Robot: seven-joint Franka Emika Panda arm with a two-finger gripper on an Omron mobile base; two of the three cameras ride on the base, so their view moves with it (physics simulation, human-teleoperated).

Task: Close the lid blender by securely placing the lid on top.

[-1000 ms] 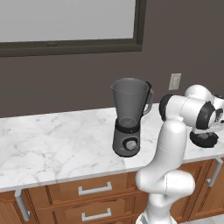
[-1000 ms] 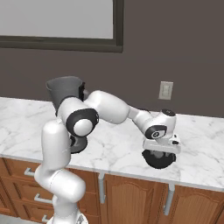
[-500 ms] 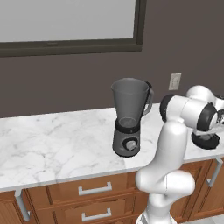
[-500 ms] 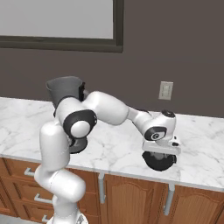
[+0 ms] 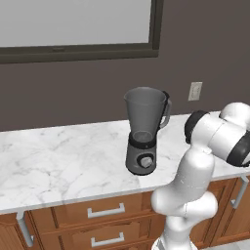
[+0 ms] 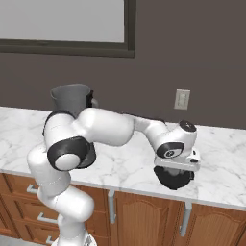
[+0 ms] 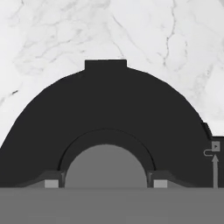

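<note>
One hand point(image 7: 106, 183) clamped on lid point(image 7: 105, 113) knob; blender point(image 5: 143, 131) well apart, wall outlet point(image 6: 181, 99) behind.

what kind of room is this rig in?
A rendered home kitchen, by the look of it: a white marble counter over wooden drawers, a blender standing on it, a wall outlet behind, and a dark-framed window above.
</note>
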